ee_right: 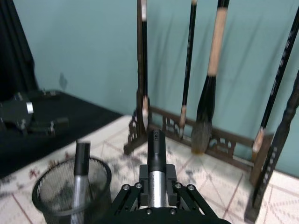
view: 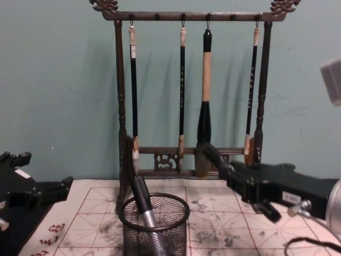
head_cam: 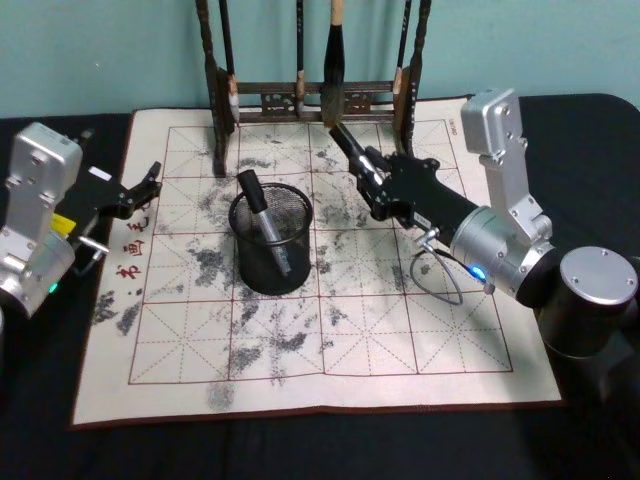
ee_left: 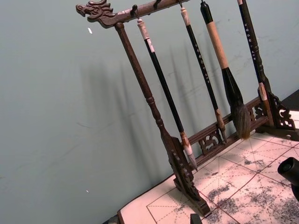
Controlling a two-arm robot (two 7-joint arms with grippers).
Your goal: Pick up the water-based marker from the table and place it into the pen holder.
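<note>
Silver-barrelled, the water-based marker [ee_right: 156,149] is clamped in the right gripper [head_cam: 370,175], aloft right of the pen holder [head_cam: 300,262]: mid-carry, I judge, needing alignment over the rim before release; the left gripper [head_cam: 145,187] idles by the left edge of the mat [head_cam: 400,330].

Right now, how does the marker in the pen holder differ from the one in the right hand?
The holder marker leans cap-up inside the pen holder, ungripped; the held marker sits clamped in the right hand, cap aimed at the brush rack. Both have black caps and silver barrels.
</note>
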